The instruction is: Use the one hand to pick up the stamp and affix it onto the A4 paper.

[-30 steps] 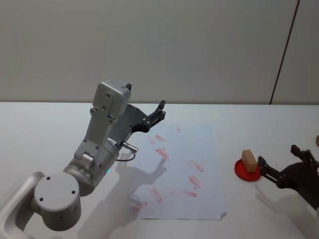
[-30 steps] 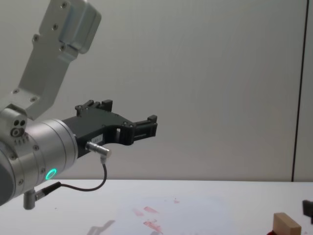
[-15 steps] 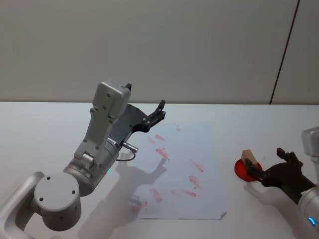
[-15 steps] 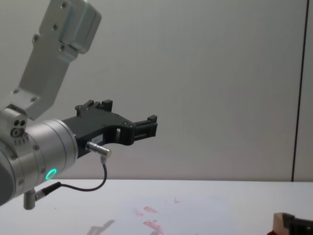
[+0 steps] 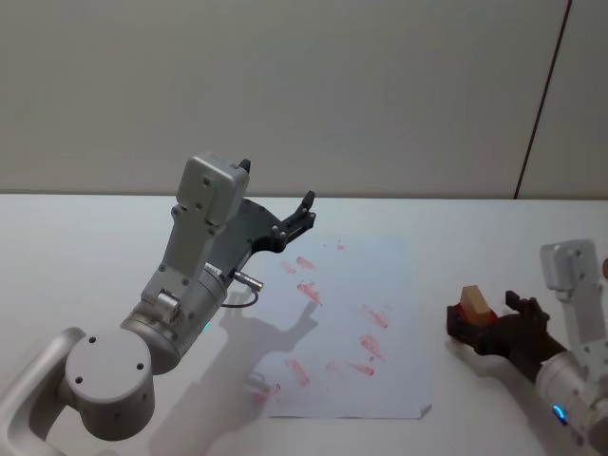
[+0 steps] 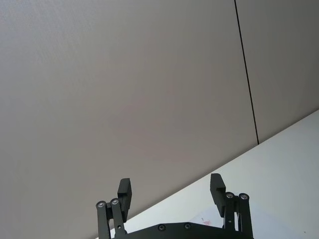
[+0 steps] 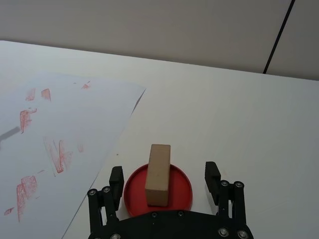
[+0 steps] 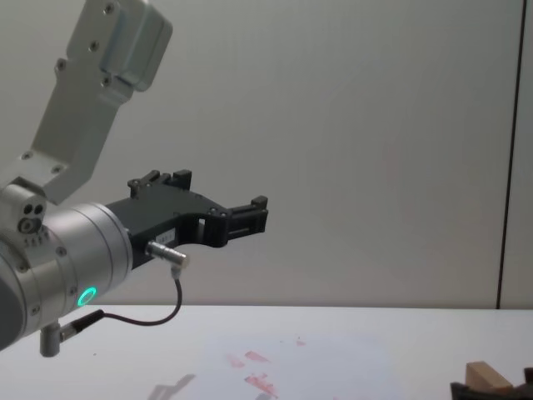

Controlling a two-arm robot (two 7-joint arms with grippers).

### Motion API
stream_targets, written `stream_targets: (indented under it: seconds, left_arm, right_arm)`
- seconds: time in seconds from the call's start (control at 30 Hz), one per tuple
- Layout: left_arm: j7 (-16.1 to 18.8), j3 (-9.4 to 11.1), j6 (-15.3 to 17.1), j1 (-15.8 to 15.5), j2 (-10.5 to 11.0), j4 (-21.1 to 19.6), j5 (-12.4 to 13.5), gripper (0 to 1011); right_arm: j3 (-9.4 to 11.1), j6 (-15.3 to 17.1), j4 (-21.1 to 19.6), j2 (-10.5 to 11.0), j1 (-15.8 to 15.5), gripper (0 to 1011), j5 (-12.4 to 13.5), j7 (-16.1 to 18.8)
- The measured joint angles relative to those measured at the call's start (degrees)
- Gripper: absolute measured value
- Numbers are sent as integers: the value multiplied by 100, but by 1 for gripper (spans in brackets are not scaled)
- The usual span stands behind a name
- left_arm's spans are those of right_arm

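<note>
The stamp (image 7: 158,167), a pale wooden block, stands upright on a round red pad (image 7: 177,196) to the right of the A4 paper (image 7: 75,114). My right gripper (image 7: 164,175) is open, low over the table, with one finger on each side of the stamp and not touching it. From the head view the stamp (image 5: 474,304) sits between the dark fingers of the right gripper (image 5: 484,323), and the A4 paper (image 5: 351,285) carries several red-pink marks. My left gripper (image 5: 302,217) hangs open and empty above the paper's far left corner.
The white table (image 5: 85,247) extends left and far of the paper. The left arm's big silver body (image 5: 190,285) rises over the table's left half. A grey wall stands behind the table. The stamp (image 8: 485,375) peeks in at the chest view's lower right corner.
My right gripper has moved in toward the stamp, from beside the red pad to straddling the block. The left arm, the stamp and the paper have not moved.
</note>
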Motion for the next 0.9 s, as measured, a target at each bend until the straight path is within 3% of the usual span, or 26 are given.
stream_targets:
  seconds: [0.47, 0.9]
  left_arm:
    - [0, 0, 0, 0, 0, 0, 0, 1003]
    - [0, 0, 0, 0, 0, 0, 0, 1003]
  right_arm:
    - [-106, 15, 310, -259, 278, 1001, -183, -40]
    - [-100, 58, 231, -264, 240, 1001, -245, -133]
